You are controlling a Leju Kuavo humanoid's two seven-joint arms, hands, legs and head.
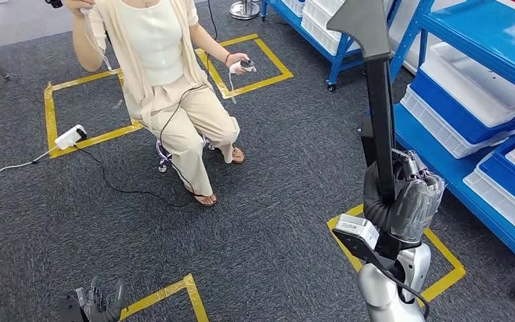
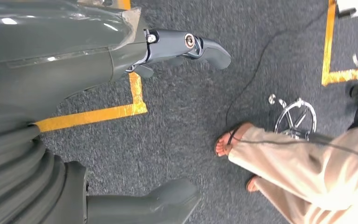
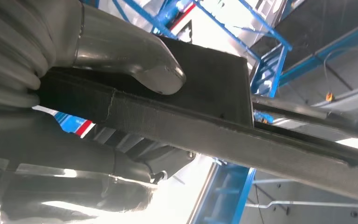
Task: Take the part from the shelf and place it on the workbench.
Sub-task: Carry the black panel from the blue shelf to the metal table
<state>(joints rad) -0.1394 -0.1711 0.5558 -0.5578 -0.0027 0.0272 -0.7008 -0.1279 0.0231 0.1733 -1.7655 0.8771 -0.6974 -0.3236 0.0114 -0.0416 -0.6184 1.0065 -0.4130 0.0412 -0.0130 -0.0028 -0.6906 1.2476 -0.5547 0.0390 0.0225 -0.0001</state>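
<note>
The robot's right hand (image 1: 412, 194) grips a long black part (image 1: 379, 114), raised in front of it so the bar stands nearly upright, its grey, wider end at the top. In the right wrist view the thumb (image 3: 135, 65) presses on the part's black face (image 3: 205, 79) and the fingers wrap below it. The blue shelf (image 1: 469, 33), with white and blue trays (image 1: 463, 94), stands just to the robot's right. The left hand (image 1: 100, 302) hangs low over the grey carpet (image 1: 275, 201), fingers apart and holding nothing. A person (image 1: 167, 80) sits on a stool ahead, holding a controller (image 1: 247, 65), with yellow tape squares (image 1: 268, 67) on the floor nearby.
</note>
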